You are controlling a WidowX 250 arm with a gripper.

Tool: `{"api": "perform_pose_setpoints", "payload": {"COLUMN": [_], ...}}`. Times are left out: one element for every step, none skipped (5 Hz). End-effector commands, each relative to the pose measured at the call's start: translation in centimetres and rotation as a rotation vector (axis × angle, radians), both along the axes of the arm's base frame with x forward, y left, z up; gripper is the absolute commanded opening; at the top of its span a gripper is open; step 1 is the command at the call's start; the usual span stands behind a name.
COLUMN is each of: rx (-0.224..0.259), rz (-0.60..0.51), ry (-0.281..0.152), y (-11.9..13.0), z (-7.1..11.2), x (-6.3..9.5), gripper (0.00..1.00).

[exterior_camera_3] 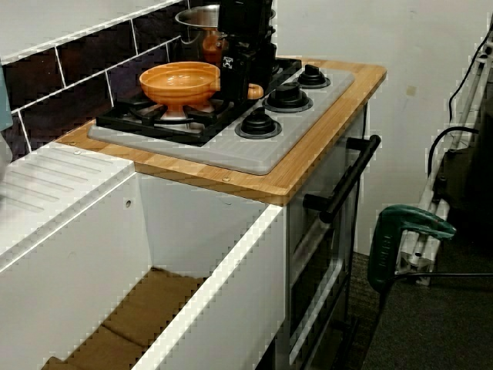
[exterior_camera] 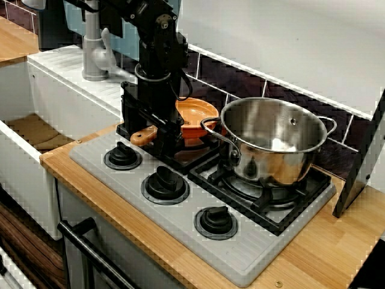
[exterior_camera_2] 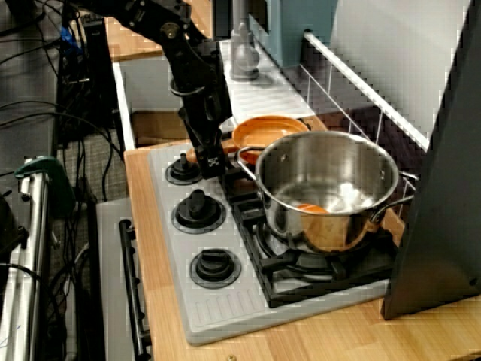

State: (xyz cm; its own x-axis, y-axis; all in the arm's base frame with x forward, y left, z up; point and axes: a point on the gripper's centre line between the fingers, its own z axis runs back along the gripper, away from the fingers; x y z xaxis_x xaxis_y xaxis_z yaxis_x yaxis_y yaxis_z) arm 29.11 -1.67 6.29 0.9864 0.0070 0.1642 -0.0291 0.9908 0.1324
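A light wooden counter [exterior_camera: 325,253] carries a flat grey ribbed hob plate [exterior_camera: 180,217]. To its left is a deep white sink basin [exterior_camera_3: 69,231] with a grey metal tap [exterior_camera: 95,51] at its far side.

On the hob's right burner, a large shiny steel pot with two loop handles [exterior_camera: 277,168] stands upright on the black grate [exterior_camera: 271,208].

The black robot arm [exterior_camera: 157,42] comes down from above at the left burner. There a round orange frying pan [exterior_camera: 198,114] sits on the grate, just left of the pot and close to it.

Three round black knobs run along the near edge of the hob: left [exterior_camera: 123,156], middle [exterior_camera: 165,182] and right [exterior_camera: 215,221].

The pan's short, pale wooden handle [exterior_camera: 143,136] points to the near left, toward the left knob. The black gripper [exterior_camera: 159,137] is low over this handle, with its fingers on either side and the rounded end of the handle sticking out beyond them. In the view from the sink side, that end shows just past the gripper. I cannot tell from any view whether the fingers press on the wood or only stand around it.
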Motion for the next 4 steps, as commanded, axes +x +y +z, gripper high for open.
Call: {"api": "perform_pose_setpoints", "payload": {"rx": [0.008, 0.012, -0.015, -0.021], "rz": [0.002, 0.002, -0.001, -0.014], "ry": [-0.050, -0.052, -0.055, -0.061], "y": [0.33, 0.43, 0.72, 0.72], "z": [0.73, 0.50, 0.75, 1.00], "x": [0.48, 0.61, 0.59, -0.12], "gripper": [1.00, 1.00, 0.00, 0.00]}}
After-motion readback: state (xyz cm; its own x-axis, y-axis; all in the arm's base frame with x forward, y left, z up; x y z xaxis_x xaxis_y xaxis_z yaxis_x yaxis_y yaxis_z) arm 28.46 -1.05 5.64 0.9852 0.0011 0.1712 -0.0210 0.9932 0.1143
